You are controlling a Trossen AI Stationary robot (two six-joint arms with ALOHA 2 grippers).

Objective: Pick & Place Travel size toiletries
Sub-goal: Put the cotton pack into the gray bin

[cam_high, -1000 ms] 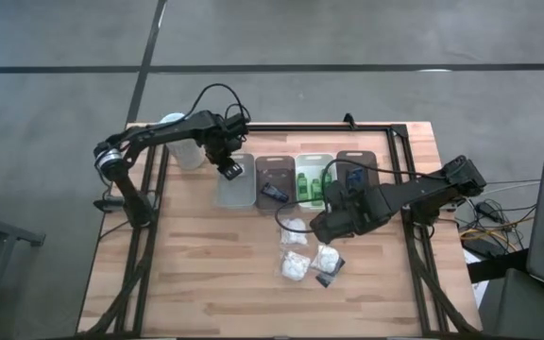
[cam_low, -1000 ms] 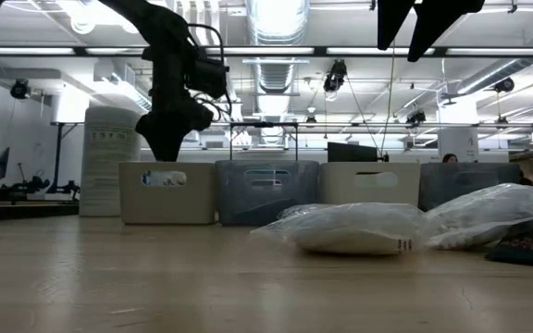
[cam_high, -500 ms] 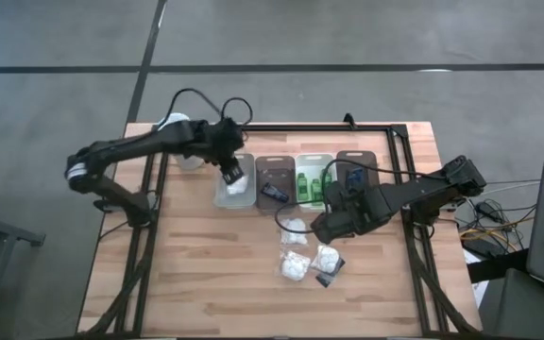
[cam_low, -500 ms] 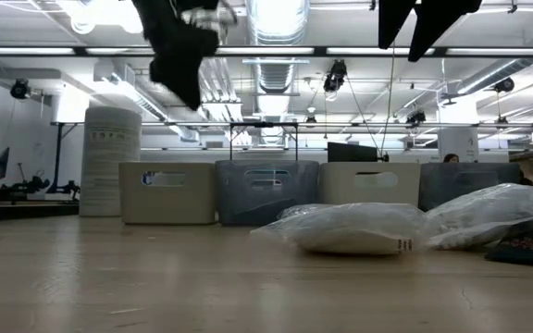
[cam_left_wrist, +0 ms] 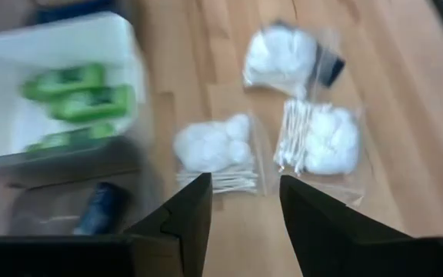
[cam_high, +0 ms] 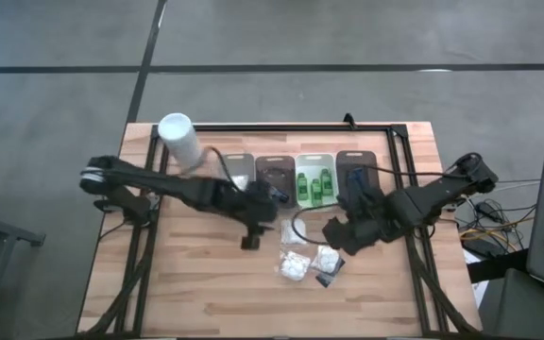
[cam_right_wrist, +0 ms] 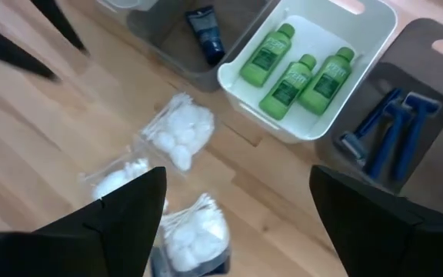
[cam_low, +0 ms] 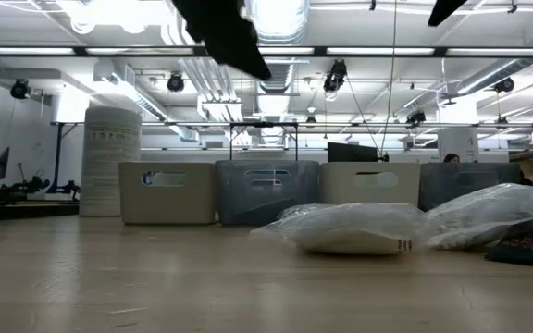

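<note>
Three clear packets of white puffs (cam_high: 296,253) lie on the wood, seen close in the left wrist view as packets (cam_left_wrist: 214,150) and in the low view as packets (cam_low: 359,229). A small flat black piece (cam_high: 327,280) lies under the nearest ones. Green bottles (cam_high: 314,181) lie in the white tray, a dark tube (cam_high: 274,194) in the dark tray, and blue razors (cam_right_wrist: 383,127) in the brown tray. My left gripper (cam_high: 252,232) hovers open, left of the packets and above the table. My right gripper (cam_high: 336,231) hovers open on their right.
Four trays stand in a row at the far side: grey (cam_high: 237,168), dark (cam_high: 275,173), white (cam_high: 314,162), brown (cam_high: 353,162). A tall white container (cam_high: 179,140) stands at the far left corner. A black frame rail (cam_high: 300,127) runs along the far edge.
My left gripper has swung from above the grey tray toward the near edge and the right, and now stands beside the packets. Half a second ago a white packet showed in that tray below it. My right arm has risen a little and drifted right.
</note>
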